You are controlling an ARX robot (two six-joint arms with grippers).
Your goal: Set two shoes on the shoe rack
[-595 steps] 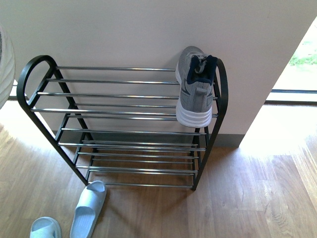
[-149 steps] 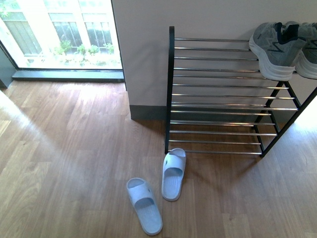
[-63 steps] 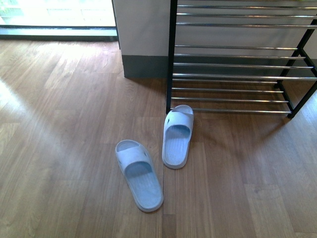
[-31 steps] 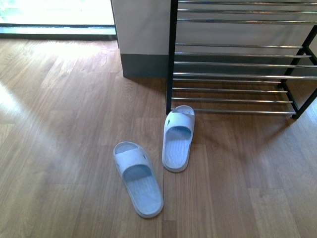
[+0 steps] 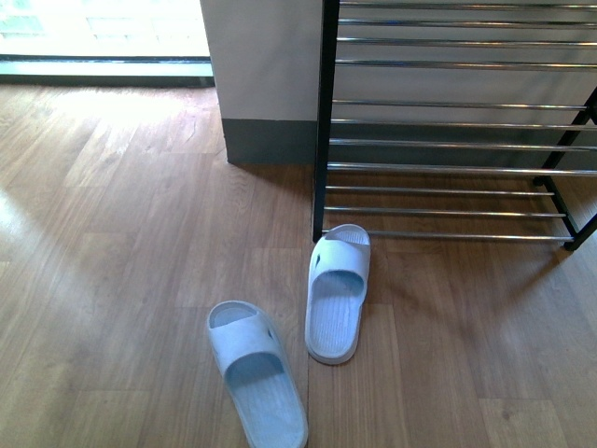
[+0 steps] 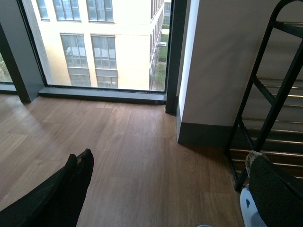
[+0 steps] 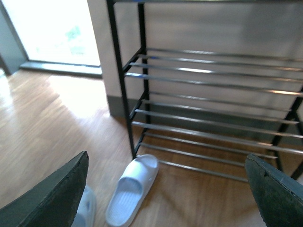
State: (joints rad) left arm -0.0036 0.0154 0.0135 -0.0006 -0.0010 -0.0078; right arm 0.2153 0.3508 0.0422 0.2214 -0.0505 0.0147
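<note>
Although the shoe rack (image 5: 448, 168) at 1 o'clock shows only bare tiers, the far sandal (image 5: 338, 291) and near sandal (image 5: 256, 378) lie on the floor at 6. Left wrist: left jaws wide, empty. Right wrist: right jaws likewise; with the rack's top unseen, placing is probably still to do.

Smooth, matt pale plastic sandals (image 5: 337, 297); glossy chrome rack bars (image 5: 448, 169) in black satin metal rack frame (image 5: 323, 121); wood-grain floor (image 5: 121, 233), faint sheen.

Two pale blue-white plastic slide sandals (image 5: 337, 294) (image 5: 256, 373) and one black-framed, chrome-barred shoe rack (image 5: 324, 112).
</note>
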